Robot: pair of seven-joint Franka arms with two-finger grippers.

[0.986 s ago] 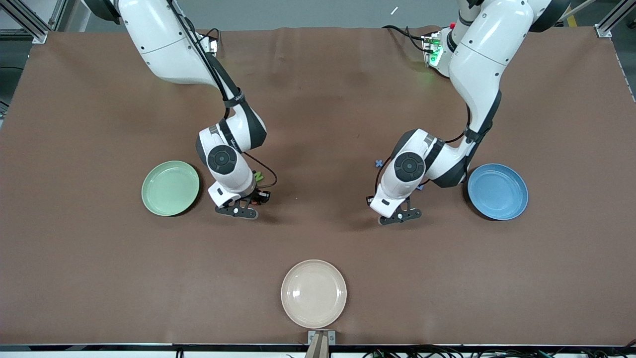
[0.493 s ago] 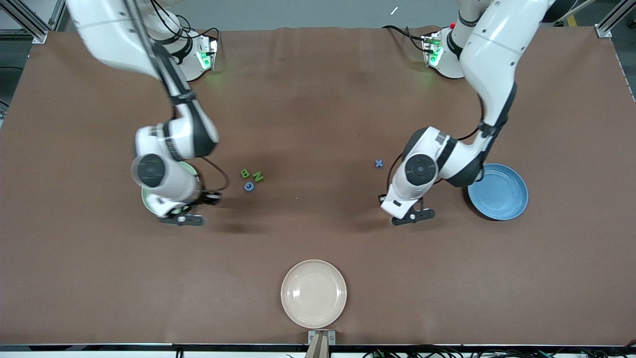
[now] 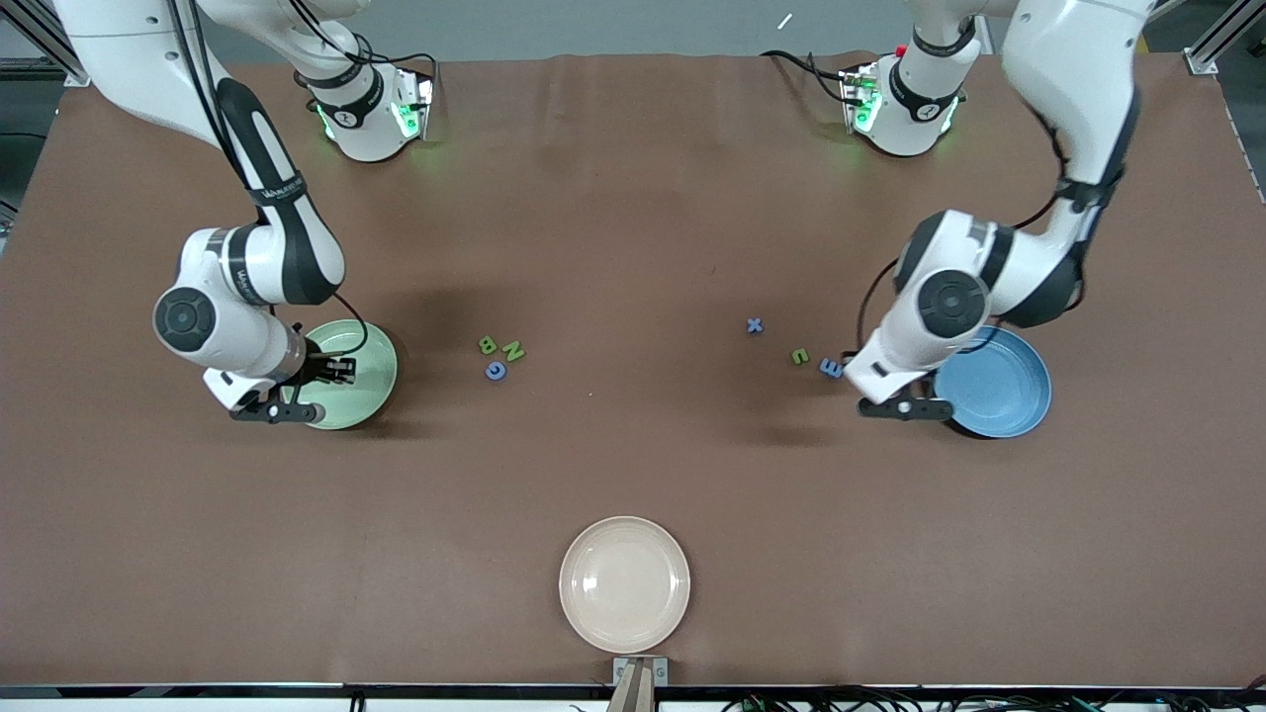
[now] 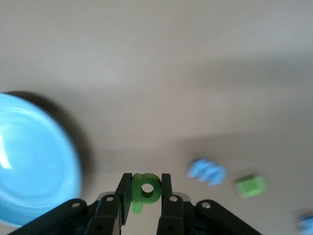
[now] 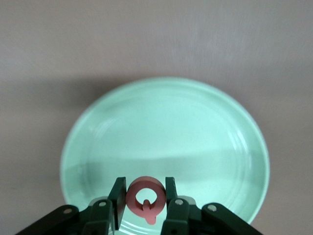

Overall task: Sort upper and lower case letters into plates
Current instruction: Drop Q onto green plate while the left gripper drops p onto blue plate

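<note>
The right gripper point(image 5: 142, 205) is closed on a pink letter point(image 5: 145, 199), a ring with a small tail, pinched between its two fingers and held over the mint green plate point(image 5: 166, 142). In the front view that gripper point(image 3: 297, 391) hangs over the green plate point(image 3: 371, 381) at the right arm's end of the table.

The left gripper point(image 4: 142, 193) is closed on a green letter point(image 4: 145, 190) with a round loop and a short stem, gripped between its fingers. It hangs just beside the bright blue plate point(image 4: 34, 166), over the brown table point(image 4: 161, 73) and not over the plate itself. In the front view the left gripper point(image 3: 905, 400) sits at the edge of the blue plate point(image 3: 1004, 391), on the side toward the middle of the table.

Measured from the blue plate, three loose letters lie on the table toward the middle: a blue letter E point(image 3: 831, 368) closest to the plate, a small green letter point(image 3: 799, 356) just beside it, and a blue x point(image 3: 755, 324) farther on and farther from the front camera.

Toward the green plate lies a tight cluster of three: a green B point(image 3: 487, 344), a green N point(image 3: 512, 350) and a blue round letter point(image 3: 496, 370), the last nearest the front camera.

A cream plate point(image 3: 624, 583) sits well apart from both coloured plates, near the table edge closest to the front camera.
</note>
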